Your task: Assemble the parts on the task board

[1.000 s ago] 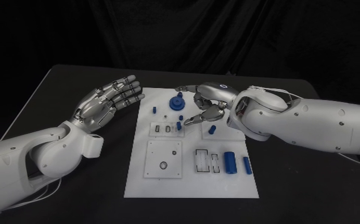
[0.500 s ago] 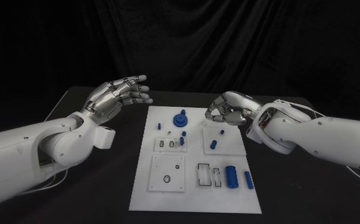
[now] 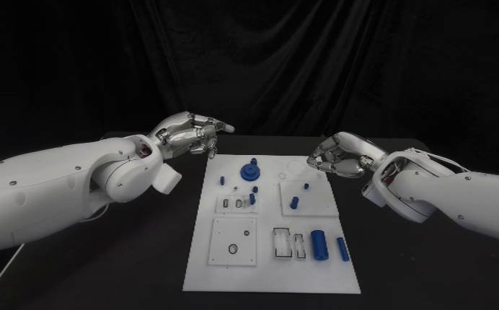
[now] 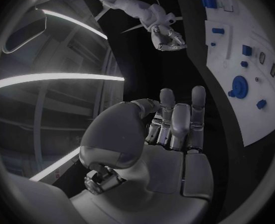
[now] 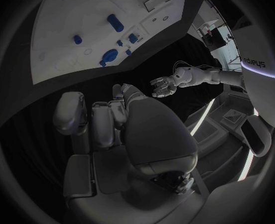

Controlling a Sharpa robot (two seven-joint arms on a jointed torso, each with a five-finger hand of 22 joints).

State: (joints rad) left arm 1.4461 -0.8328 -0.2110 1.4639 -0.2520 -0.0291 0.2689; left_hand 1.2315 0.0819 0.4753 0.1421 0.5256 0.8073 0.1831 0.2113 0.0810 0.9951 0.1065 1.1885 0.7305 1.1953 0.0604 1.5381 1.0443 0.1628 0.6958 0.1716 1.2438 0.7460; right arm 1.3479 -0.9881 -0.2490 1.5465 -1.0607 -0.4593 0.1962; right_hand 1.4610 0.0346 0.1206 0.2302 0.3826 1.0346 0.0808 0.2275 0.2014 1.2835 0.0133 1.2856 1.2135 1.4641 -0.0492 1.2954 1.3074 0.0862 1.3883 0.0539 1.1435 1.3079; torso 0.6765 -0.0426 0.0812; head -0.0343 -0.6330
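The black table (image 3: 416,267) carries the white task board (image 3: 272,267) at its middle, a long plate running from 12 to 6 o'clock.

The left arm (image 3: 63,180) comes in from 9 o'clock, and the left hand (image 3: 192,135) hangs above the table off the board's 11 o'clock corner, apart from it. Its fingers are curled in toward the palm with nothing between them.

The right arm (image 3: 447,191) comes in from 3 o'clock. The right hand (image 3: 338,156) hovers just off the board's 1 o'clock corner, fingers clenched inward around nothing.

On the board, the largest blue part is a round gear-like piece (image 3: 251,170) with a knob on top, near 12 o'clock. At about 5 o'clock lie a thick blue cylinder (image 3: 320,242) and a thinner blue rod (image 3: 342,249) side by side, next to two empty rectangular slots (image 3: 285,241). Near the centre stand several small blue pegs (image 3: 294,202), and one more peg (image 3: 221,179) sits toward 10 o'clock. A square plate (image 3: 235,241) at 7 o'clock shows a small oval opening.
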